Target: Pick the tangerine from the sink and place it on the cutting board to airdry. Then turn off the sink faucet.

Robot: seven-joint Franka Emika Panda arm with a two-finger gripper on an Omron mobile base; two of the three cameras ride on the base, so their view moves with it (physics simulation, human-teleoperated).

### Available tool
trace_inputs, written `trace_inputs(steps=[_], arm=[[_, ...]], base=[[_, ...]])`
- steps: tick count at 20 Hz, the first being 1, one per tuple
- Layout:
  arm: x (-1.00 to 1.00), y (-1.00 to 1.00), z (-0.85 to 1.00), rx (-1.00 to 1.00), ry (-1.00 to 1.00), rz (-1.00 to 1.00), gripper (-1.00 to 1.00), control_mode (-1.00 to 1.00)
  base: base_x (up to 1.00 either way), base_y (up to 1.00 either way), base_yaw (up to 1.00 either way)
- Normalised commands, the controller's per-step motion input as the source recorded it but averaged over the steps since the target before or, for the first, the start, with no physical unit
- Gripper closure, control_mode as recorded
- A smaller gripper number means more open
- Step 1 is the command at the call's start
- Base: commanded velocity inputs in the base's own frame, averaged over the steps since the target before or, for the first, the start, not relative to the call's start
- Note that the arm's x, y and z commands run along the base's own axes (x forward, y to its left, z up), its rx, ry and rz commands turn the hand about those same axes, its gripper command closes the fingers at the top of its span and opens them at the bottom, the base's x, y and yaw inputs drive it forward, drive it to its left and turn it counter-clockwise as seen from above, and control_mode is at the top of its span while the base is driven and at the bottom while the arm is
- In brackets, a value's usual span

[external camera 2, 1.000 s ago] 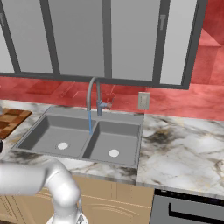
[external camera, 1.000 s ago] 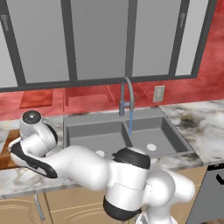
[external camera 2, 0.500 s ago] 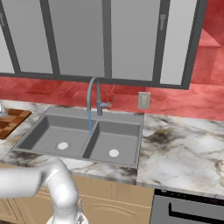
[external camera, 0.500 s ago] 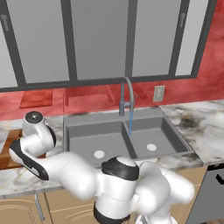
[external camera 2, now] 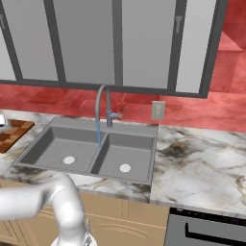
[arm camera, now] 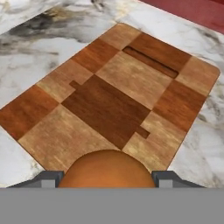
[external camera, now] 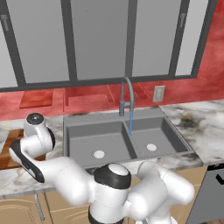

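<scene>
The tangerine [arm camera: 107,169], a round orange ball, sits at the bottom of the hand view between my two dark fingertips [arm camera: 48,178]. My gripper [arm camera: 108,179] is shut on it, above the checkered cutting board [arm camera: 109,105]. That board lies on the marble counter left of the sink [external camera: 78,141], partly hidden by my arm [external camera: 37,131]. The board's corner [external camera 2: 12,133] shows at the left edge of the right base view. The gooseneck faucet [external camera: 127,92] stands behind the sink's divider, and a thin blue stream of water [external camera: 130,122] runs from its spout.
A reddish-brown reflection of the cutting board [external camera: 37,99] shows in the red backsplash at the back left. A wall outlet [external camera: 158,93] is right of the faucet. Marble counter [external camera 2: 202,158] stretches right of the sink, above a dark oven front [external camera 2: 206,230].
My elbow has swung a little to the left while the hand stays over the cutting board. The water keeps running.
</scene>
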Motion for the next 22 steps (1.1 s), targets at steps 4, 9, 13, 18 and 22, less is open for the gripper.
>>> trace_inputs(steps=[4, 9, 13, 18, 22], arm=[[0.11, 0.08, -0.18, -0.01, 0.03, 0.00, 1.00, -1.00], [0.12, 0.16, -0.21, -0.02, 0.04, 0.00, 1.00, -1.00], [0.10, 0.10, -0.21, -0.02, 0.03, 0.00, 1.00, -1.00], [0.12, 0.06, -0.20, -0.02, 0.03, 0.00, 1.00, -1.00], [0.12, 0.04, -0.20, -0.02, 0.03, 0.00, 1.00, -1.00]], base=[[0.00, 0.00, 0.00], [0.00, 0.00, 0.00], [0.00, 0.00, 0.00], [0.00, 0.00, 0.00], [0.00, 0.00, 0.00]])
